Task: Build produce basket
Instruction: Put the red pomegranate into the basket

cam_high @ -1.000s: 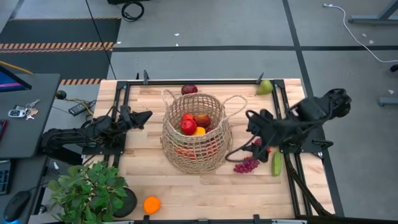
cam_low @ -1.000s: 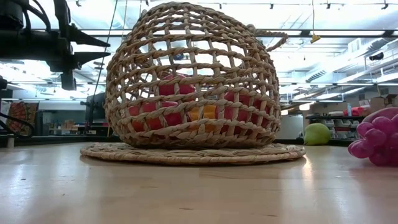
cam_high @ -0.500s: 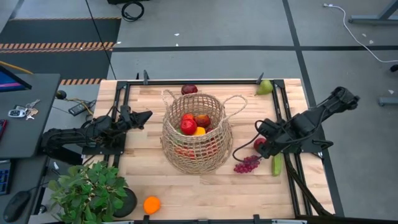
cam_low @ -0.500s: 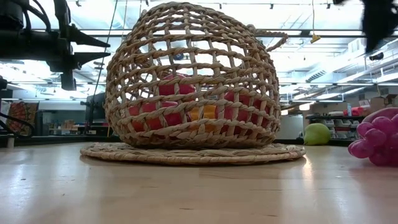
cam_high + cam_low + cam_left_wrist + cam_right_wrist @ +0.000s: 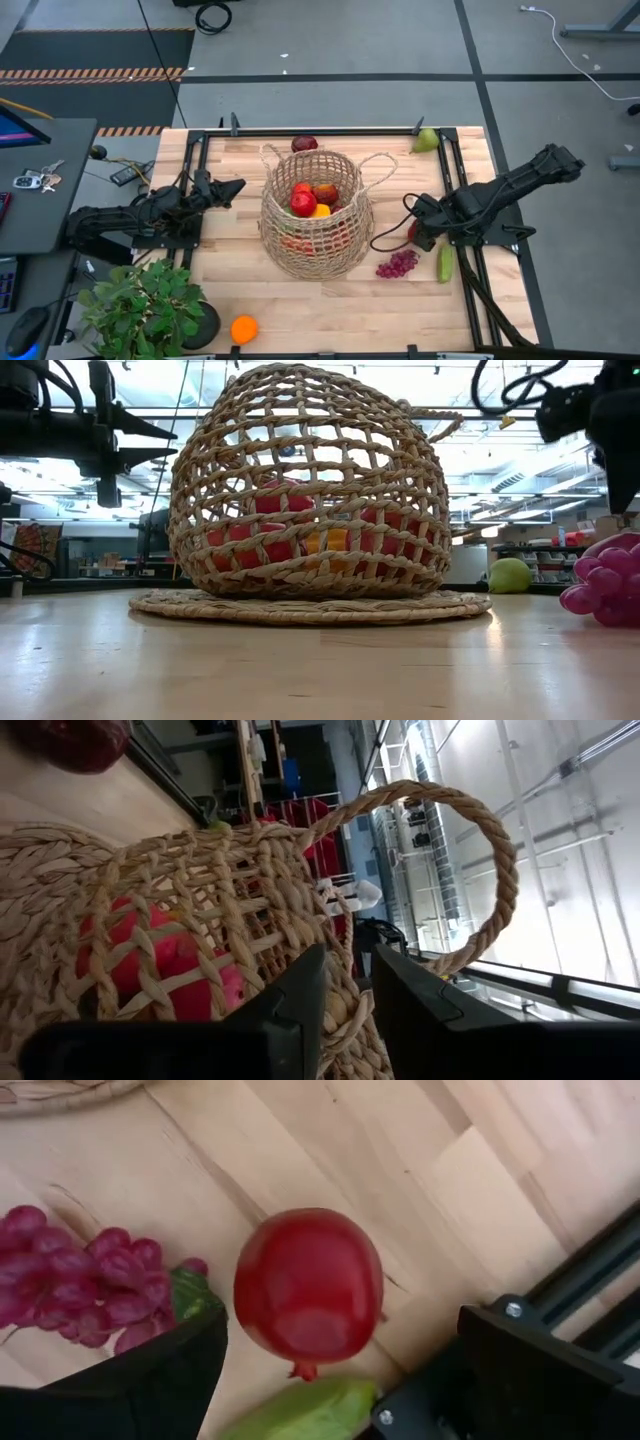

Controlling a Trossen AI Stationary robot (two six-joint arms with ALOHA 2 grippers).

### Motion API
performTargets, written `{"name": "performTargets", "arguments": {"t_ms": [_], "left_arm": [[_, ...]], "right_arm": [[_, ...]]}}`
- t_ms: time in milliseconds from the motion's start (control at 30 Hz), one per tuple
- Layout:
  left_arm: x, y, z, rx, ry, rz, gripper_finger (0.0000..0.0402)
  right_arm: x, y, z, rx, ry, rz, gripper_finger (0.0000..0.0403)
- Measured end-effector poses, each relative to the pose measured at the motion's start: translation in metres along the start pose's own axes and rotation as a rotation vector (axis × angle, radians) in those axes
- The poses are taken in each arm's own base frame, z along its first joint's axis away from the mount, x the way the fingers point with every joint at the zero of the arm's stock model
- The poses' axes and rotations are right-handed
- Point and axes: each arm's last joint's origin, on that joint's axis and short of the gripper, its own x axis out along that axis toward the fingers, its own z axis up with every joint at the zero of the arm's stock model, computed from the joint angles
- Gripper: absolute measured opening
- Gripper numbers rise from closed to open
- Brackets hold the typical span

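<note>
The wicker basket (image 5: 317, 228) stands mid-table on a round woven mat and holds red fruits and a yellow one (image 5: 320, 211). My right gripper (image 5: 419, 228) is open and points down over a red fruit (image 5: 308, 1285). One finger stands on each side of that fruit, apart from it. Purple grapes (image 5: 397, 264) and a green cucumber (image 5: 445, 263) lie next to the red fruit. My left gripper (image 5: 236, 187) is part open and waits level, left of the basket and facing its wall (image 5: 200, 920).
A dark red apple (image 5: 304, 144) lies behind the basket and a green pear (image 5: 427, 140) at the far right corner. An orange (image 5: 243, 328) and a potted plant (image 5: 150, 310) sit at the near left. Black frame rails (image 5: 465, 250) run along the table's edges.
My right gripper has come down from beside the basket's rim toward the near right. It has tipped from slanting to pointing down, and now hangs over the red fruit. The fruits and the basket have kept still.
</note>
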Motion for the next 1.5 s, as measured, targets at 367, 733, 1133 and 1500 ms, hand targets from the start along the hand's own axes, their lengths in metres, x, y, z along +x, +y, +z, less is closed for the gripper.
{"name": "performTargets", "arguments": {"t_ms": [367, 733, 1133, 1500], "left_arm": [[0.0, 0.001, 0.0, 0.005, 0.002, 0.015, 0.0091], [0.0, 0.003, 0.0, 0.01, 0.005, 0.027, 0.0091], [0.0, 0.003, -0.001, 0.013, 0.006, 0.034, 0.0088], [0.0, 0.003, -0.001, 0.012, 0.006, 0.034, 0.0091]], "right_arm": [[0.035, 0.0, 0.003, 0.034, 0.021, 0.067, 0.04], [0.066, -0.004, -0.005, 0.06, 0.062, 0.108, 0.0401], [0.059, 0.001, -0.001, -0.033, 0.053, 0.143, 0.038], [0.032, 0.01, 0.013, -0.051, -0.017, 0.202, 0.0372]]}}
